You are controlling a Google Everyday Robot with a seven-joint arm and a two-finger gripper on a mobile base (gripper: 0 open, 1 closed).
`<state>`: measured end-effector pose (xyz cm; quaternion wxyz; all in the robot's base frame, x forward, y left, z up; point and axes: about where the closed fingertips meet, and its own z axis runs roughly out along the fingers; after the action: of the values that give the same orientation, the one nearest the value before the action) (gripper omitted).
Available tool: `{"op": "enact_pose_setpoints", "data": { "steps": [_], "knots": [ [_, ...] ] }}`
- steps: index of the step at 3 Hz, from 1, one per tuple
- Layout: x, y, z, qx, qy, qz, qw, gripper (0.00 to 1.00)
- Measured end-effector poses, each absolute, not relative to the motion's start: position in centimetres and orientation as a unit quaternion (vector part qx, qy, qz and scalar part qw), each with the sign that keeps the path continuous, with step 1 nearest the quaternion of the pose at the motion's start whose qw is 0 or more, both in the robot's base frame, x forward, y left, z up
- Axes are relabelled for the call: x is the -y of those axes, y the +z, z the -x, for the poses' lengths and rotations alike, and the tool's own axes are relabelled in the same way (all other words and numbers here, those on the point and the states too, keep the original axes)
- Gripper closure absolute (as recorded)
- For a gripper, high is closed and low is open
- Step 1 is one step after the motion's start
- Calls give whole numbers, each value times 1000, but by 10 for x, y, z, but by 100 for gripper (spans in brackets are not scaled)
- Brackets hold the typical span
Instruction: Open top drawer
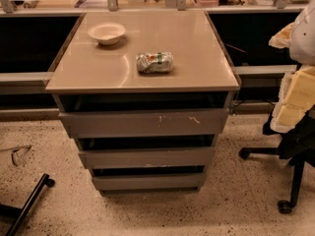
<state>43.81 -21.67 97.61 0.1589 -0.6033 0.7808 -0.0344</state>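
Note:
The top drawer (142, 123) is the widest grey flat front of three on a low cabinet, just under the tabletop, with pale scuff marks right of centre. A dark gap runs between its upper edge and the tabletop. Two shorter, narrower drawer fronts sit below it (146, 157) (149, 181). My gripper is in view. Its yellow fingers and a white rounded part (305, 33) show at the right edge, and it is well right of the cabinet.
On the beige cabinet top (197, 58) stand a white bowl (107, 33) and a crumpled snack bag (154, 62). An office chair stands at the right. A black bar (29, 200) lies on the speckled floor at the left.

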Motion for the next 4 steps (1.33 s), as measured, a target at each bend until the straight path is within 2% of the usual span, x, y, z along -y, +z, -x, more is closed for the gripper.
{"op": "enact_pose_setpoints", "data": {
  "steps": [2,3,4],
  "knots": [
    [204,948,-434,-781,-10,602,165,0],
    [168,862,-423,-784,41,591,187,0],
    [168,862,-423,-784,41,591,187,0]
  ]
}}
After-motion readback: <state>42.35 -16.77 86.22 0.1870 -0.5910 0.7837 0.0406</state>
